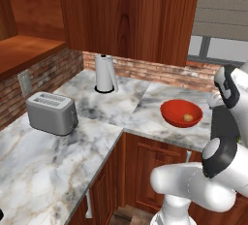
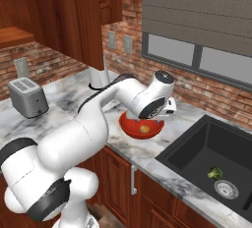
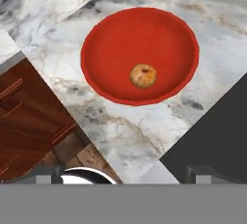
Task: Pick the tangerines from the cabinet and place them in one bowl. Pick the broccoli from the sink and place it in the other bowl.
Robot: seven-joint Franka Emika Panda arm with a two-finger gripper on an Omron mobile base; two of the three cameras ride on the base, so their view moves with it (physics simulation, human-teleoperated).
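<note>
A glossy red bowl (image 1: 170, 108) (image 3: 108, 49) stands on the marble counter, and one orange-tan tangerine (image 1: 188, 118) (image 2: 144, 129) (image 3: 143, 76) lies inside it. My gripper (image 3: 126, 174) hangs above the bowl's near side, open, its fingertips (image 3: 206, 172) wide apart with nothing between them. In the right base view my arm covers much of the bowl (image 2: 129, 128). The broccoli (image 2: 214, 173) lies in the black sink (image 2: 197, 146) beside the silver drain. The wood cabinet (image 1: 126, 20) hangs above the counter, its inside hidden. The other bowl is out of view.
A silver toaster (image 1: 52, 112) and a white paper towel roll (image 1: 105, 73) stand on the counter left of the bowl. A brick backsplash and a window (image 2: 197, 50) run behind. The sink's dark edge (image 3: 217, 121) lies close to the bowl's right.
</note>
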